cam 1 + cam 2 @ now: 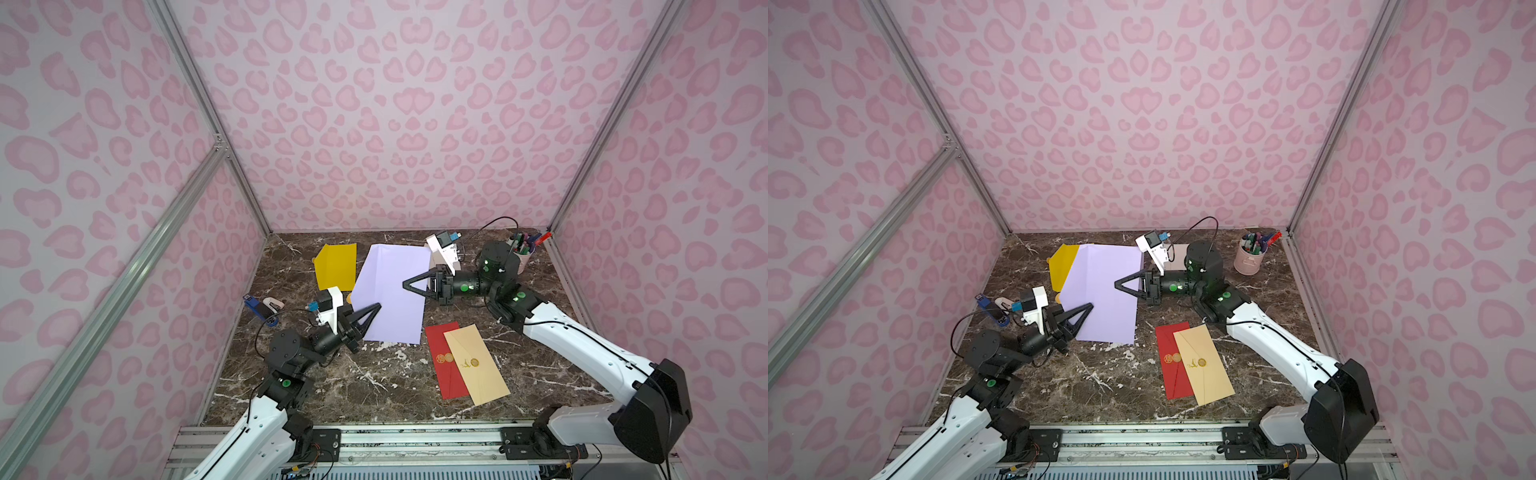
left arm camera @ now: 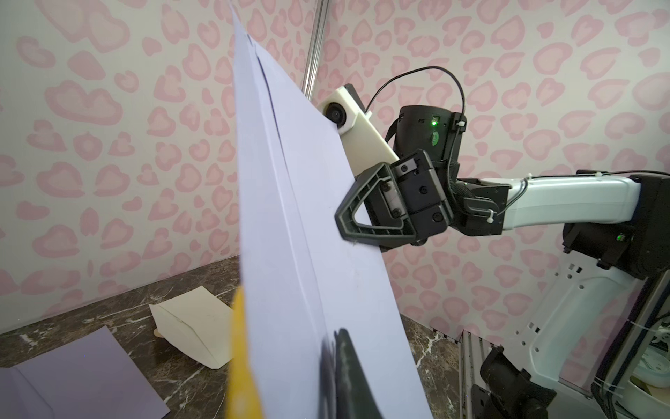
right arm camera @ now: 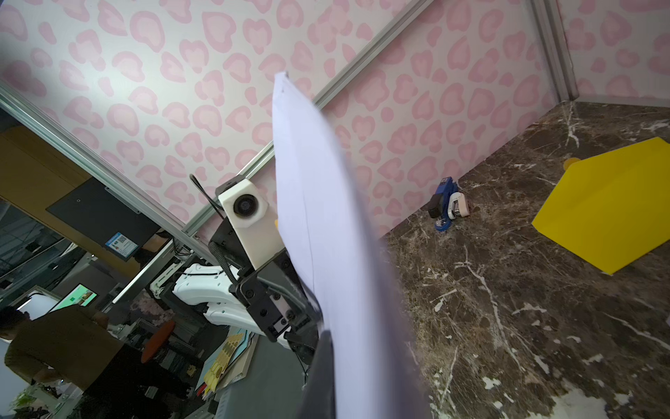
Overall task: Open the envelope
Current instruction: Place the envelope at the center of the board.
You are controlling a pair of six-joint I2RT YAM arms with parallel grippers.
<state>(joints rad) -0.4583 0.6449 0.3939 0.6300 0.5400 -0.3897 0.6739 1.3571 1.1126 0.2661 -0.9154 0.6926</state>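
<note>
A large lavender envelope [image 1: 390,291] [image 1: 1104,286] hangs above the marble table, gripped along two opposite edges. My left gripper [image 1: 376,307] [image 1: 1090,306] is shut on its near left edge. In the left wrist view one dark finger [image 2: 348,370] lies flat on the paper [image 2: 290,217], and the other shows only as a shadow through it. My right gripper [image 1: 405,284] [image 1: 1117,284] [image 2: 340,217] is shut on the right edge. In the right wrist view the sheet [image 3: 319,217] runs out from between its jaws. A flap seam [image 2: 259,61] shows along the envelope's left side.
A yellow envelope [image 1: 336,266] [image 3: 609,206] lies at the back left. Red [image 1: 442,361] and cream [image 1: 478,365] envelopes overlap at the front right. A pen cup [image 1: 1250,257] stands at the back right, a blue stapler [image 1: 262,307] by the left wall. Another lavender envelope [image 2: 72,373] and a cream one [image 2: 192,326] lie on the table.
</note>
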